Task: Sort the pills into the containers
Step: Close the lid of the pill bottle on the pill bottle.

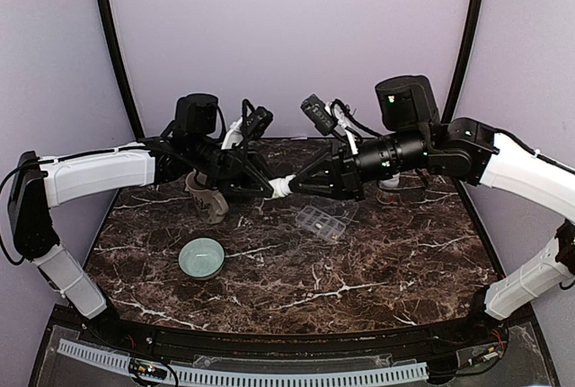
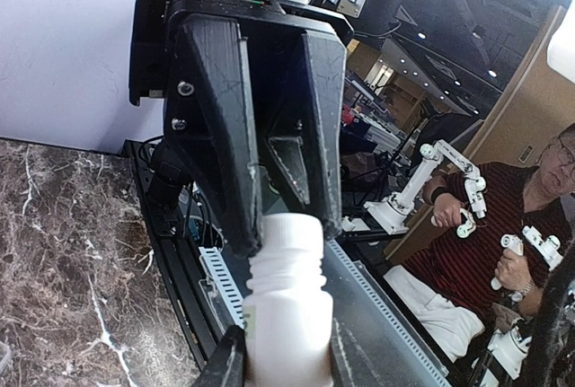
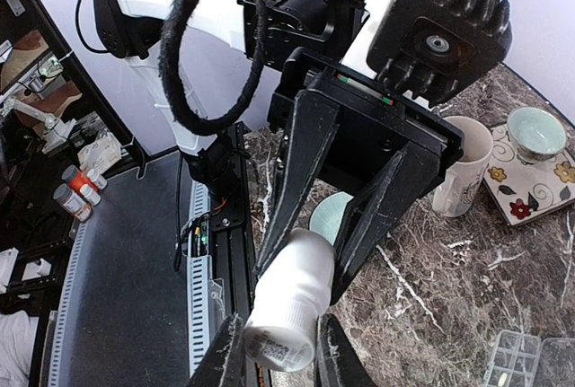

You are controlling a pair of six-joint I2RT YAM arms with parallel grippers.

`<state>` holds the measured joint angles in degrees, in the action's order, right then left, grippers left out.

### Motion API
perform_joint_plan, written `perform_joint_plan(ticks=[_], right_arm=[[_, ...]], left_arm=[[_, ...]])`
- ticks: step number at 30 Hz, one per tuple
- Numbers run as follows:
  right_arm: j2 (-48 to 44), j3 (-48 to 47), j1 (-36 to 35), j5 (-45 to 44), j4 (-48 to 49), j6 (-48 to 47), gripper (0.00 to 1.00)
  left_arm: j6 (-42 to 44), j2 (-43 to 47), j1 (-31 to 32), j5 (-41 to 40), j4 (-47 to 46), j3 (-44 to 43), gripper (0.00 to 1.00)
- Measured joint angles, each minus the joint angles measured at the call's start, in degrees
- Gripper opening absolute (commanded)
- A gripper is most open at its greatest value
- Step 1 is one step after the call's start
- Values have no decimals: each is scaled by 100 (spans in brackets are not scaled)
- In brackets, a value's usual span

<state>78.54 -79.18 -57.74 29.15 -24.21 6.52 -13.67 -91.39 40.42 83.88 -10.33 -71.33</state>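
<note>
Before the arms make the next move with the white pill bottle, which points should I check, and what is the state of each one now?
1. Left gripper shut on the white pill bottle: ok.
2. Right gripper shut on the bottle's other end: ok.
3. Bottle already opened: cannot tell.
4. Pill organiser open on the table: ok.
5. Bottle over the organiser: not ok; in the top view it hangs in the air beyond it and to the left.
6. Pale green bowl apart from the organiser: ok.
</note>
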Motion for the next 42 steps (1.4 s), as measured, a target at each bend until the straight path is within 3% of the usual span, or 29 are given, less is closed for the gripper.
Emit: perform_joint_plan(ticks=[15, 22, 31, 42], right_arm=[[-63, 334, 2, 306, 428, 431, 10], [-201, 535, 2, 372, 807, 916, 10], [-385, 988, 2, 151, 1394, 1279, 10], [-551, 1163, 2, -55, 1945, 1073, 11]], left_arm=[[356, 4, 120, 31, 210, -52, 0], [754, 367, 227, -518, 352, 83, 0], [529, 723, 310, -1311, -586, 723, 0], [-133, 702, 317, -1394, -1593, 811, 0]])
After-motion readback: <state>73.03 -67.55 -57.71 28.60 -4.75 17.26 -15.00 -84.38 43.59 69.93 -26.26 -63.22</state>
